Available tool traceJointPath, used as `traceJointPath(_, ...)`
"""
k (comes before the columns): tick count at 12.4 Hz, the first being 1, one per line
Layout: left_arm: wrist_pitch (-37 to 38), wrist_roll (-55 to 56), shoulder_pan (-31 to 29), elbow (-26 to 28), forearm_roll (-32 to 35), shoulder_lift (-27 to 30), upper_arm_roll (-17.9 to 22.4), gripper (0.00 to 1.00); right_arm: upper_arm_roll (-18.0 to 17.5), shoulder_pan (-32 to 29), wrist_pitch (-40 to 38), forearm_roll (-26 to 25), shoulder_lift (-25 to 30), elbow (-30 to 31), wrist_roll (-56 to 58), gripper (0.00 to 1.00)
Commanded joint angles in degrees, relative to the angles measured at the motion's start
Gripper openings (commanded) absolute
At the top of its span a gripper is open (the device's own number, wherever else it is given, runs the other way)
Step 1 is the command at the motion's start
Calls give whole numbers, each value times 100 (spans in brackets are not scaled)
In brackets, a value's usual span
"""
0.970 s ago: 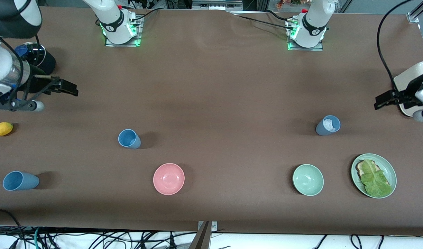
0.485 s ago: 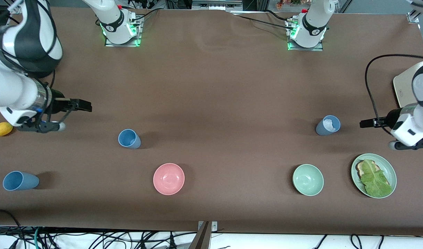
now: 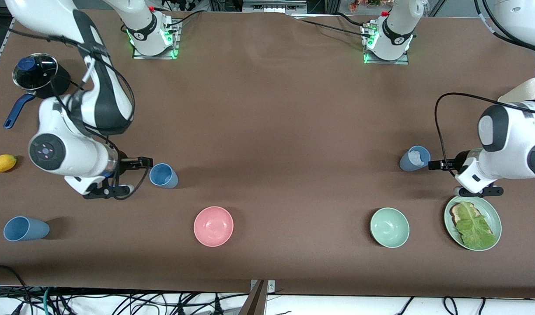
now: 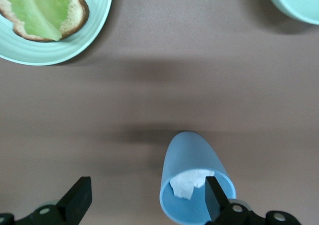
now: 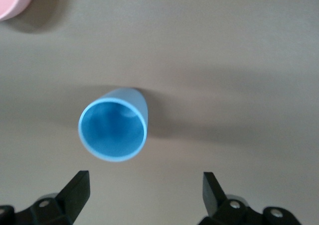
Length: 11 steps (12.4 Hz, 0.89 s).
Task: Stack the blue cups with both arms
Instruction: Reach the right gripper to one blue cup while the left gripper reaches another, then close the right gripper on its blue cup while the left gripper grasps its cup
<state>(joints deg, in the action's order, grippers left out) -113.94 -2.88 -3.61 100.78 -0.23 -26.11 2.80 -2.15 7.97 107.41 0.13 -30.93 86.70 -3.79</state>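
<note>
A sky-blue cup (image 3: 163,175) (image 5: 113,130) stands empty on the brown table, toward the right arm's end. My right gripper (image 3: 141,164) (image 5: 144,187) is open just beside it, the cup still outside the fingers. A duller grey-blue cup (image 3: 414,158) (image 4: 192,160) with crumpled white paper (image 4: 192,182) inside stands toward the left arm's end. My left gripper (image 3: 435,165) (image 4: 148,192) is open beside it, one finger (image 4: 214,197) over the rim. Another blue cup (image 3: 24,229) sits nearer the front camera at the right arm's end.
A pink bowl (image 3: 213,226) and a green bowl (image 3: 389,227) sit nearer the front camera. A green plate (image 3: 494,218) with bread and lettuce lies under the left wrist. A lemon (image 3: 2,162) and a lidded black pot (image 3: 35,72) are at the right arm's end.
Both arms have swung in from the table's ends. The right gripper came down beside the sky-blue cup, the left beside the grey-blue cup. Both stayed open; no cup has moved.
</note>
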Motion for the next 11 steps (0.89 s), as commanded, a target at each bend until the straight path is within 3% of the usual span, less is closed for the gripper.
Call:
traceJointPath(1,-498,-143,1,767,-100,449,10,100,13,-6,87,-92,-290,-241,19,100)
traceJointPath(4,-489,-143,-8,960,-100,458,10,100,13,-50,114,-92,-352,-180,18,99)
traceJointPath(8,-489,-143,-17,979,-117,353,10,97,13,-50,210,-57,-475,-145,1,91)
traceJointPath(9,-489,-143,1,944,-117,274,10,89,13,-50,254,-48,-501,-119,1,88)
traceJointPath(11,-498,-91,36,856,-117,230,1,49,13,-15,272,-22,-545,-84,-8,85)
